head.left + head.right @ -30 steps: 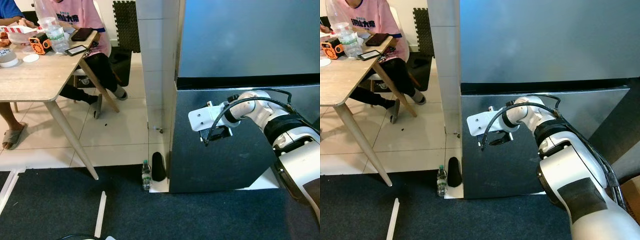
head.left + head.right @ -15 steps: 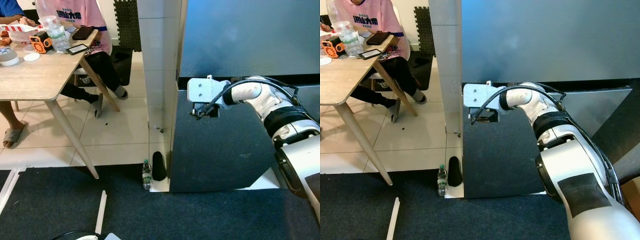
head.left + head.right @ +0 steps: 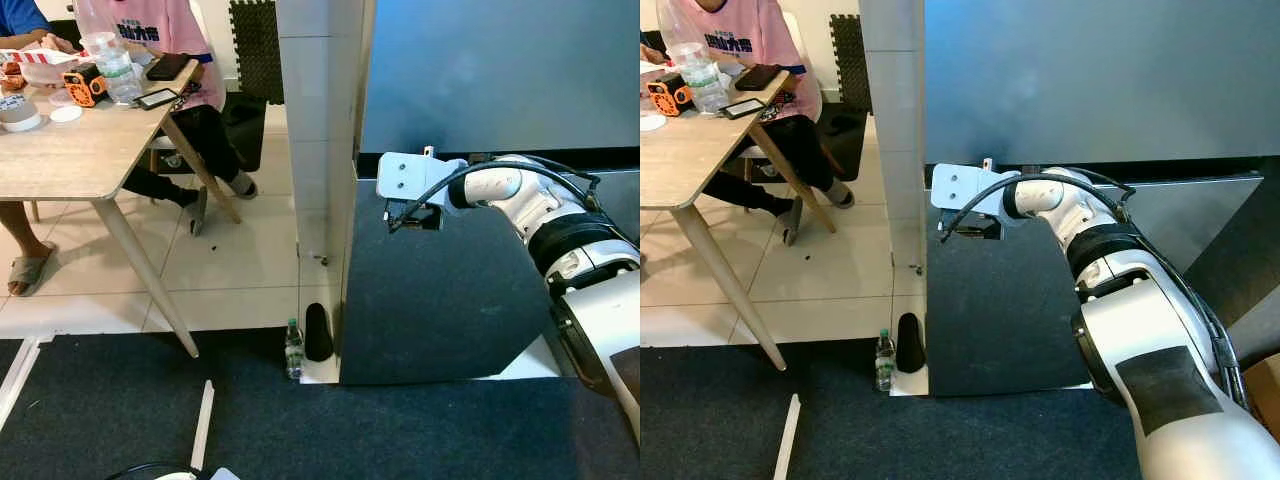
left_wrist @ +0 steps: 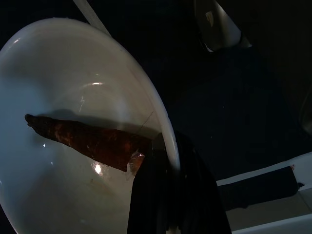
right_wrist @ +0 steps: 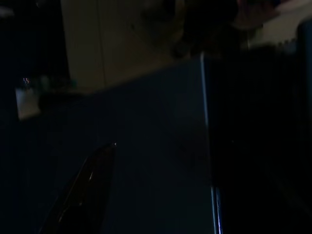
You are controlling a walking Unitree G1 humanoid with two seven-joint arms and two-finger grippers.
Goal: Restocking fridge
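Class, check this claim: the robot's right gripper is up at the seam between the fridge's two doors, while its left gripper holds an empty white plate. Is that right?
Not quite. The white plate is not empty: the left wrist view shows a dark brown piece of food lying on it, with the left gripper clamped on the rim. The rest holds: the right gripper is up at the seam between the fridge doors.

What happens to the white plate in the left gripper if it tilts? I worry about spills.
The white plate looks glossy and rigid, likely ceramic, so probably breakable if dropped. The left gripper pinches just its rim, so it may pivot. The brown food piece lies loose on the smooth surface and could slide.
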